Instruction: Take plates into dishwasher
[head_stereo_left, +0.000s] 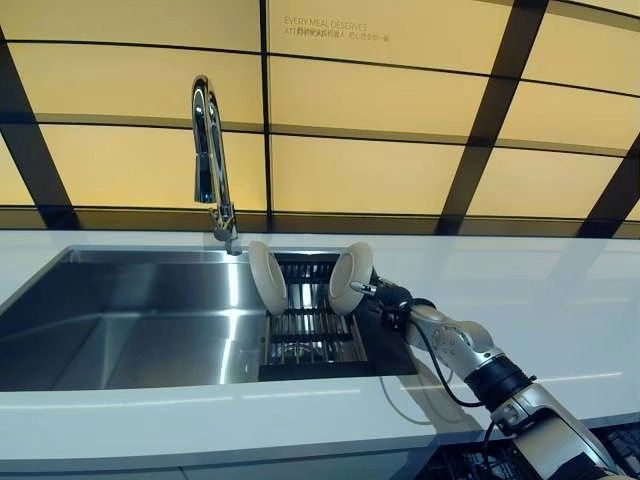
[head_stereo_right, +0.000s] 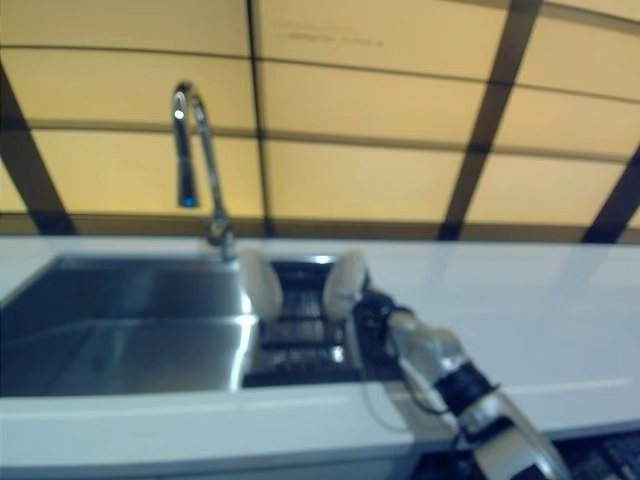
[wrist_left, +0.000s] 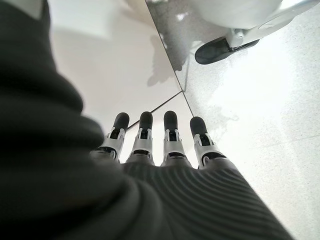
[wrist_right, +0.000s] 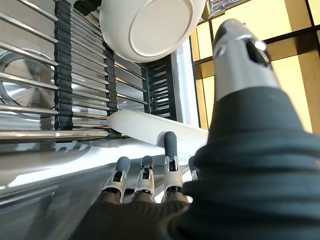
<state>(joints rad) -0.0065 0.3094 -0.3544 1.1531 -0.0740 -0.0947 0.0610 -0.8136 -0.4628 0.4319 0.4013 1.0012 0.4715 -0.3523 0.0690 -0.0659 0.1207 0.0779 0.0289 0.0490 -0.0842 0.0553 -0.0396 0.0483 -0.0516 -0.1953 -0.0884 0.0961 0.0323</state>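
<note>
Left eye view: found a stainless sink (head_stereo_left: 120, 330) filling the left and centre of the frame, a chrome faucet (head_stereo_left: 208, 150) rising above its back edge, and a dark ribbed drying rack (head_stereo_left: 310, 330) set across the sink's right end. Held in that rack, two white plates on edge: a left plate (head_stereo_left: 267, 277) and a right plate (head_stereo_left: 350, 277), apart from each other, both leaning. Reached in from the lower right, the right hand (head_stereo_left: 385, 294), fingertips at the right plate's rim. A dark dishwasher rack partly visible below the counter edge at the lower right, so the goal place only partly seen from here. Right eye view: showed the same layout, with the white countertop (head_stereo_right: 520, 300) bare to the right of the rack. Left wrist view: showed the left hand (wrist_left: 155, 145) idle, fingers straight and together, holding nothing, pale floor beyond. Right wrist view: looked along the right hand, its fingers (wrist_right: 170, 150) straight, one fingertip touching the near plate's rim (wrist_right: 150, 127), thumb raised apart, nothing yet gripped; the other plate seen upper centre, underside toward the camera. Judged the risks: with only a fingertip on a plate standing on edge, a push could tip it flat onto the rack bars or knock it toward its neighbour; a shallow pinch on the smooth rim could let it slip during the lift.
</note>
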